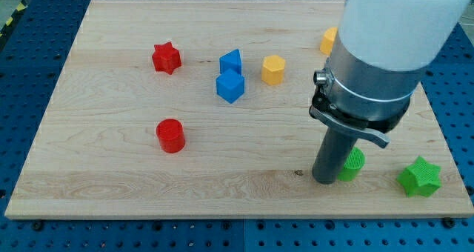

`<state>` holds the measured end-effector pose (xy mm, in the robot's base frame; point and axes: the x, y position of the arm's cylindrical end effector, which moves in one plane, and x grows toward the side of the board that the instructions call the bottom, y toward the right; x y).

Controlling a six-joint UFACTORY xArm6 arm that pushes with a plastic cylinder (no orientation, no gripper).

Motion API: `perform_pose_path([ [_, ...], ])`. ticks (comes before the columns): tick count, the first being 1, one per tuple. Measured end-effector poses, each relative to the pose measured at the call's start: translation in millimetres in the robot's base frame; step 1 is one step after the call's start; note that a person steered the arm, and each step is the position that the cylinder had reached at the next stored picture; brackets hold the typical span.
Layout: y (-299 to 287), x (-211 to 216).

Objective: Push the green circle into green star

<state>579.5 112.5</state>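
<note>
The green circle (354, 164) lies near the board's lower right, partly hidden behind my rod. The green star (419, 177) lies to its right, close to the board's right edge, with a small gap between them. My tip (324, 181) rests on the board just left of the green circle, touching or nearly touching it. The arm's wide grey and white body covers the upper right of the view.
A red star (167, 58) and a red cylinder (170, 136) lie on the left. Two blue blocks (230, 85) (231, 61) and a yellow hexagon (272, 70) lie at centre top. Another yellow block (329, 41) peeks out beside the arm. The wooden board (111, 185) sits on a blue perforated table.
</note>
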Motion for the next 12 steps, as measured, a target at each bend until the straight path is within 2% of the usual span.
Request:
perform_pose_path([
  [2, 2, -10],
  [4, 2, -47],
  [5, 6, -44],
  [7, 42, -11],
  [9, 81, -11],
  [11, 76, -13],
  [12, 43, -26],
])
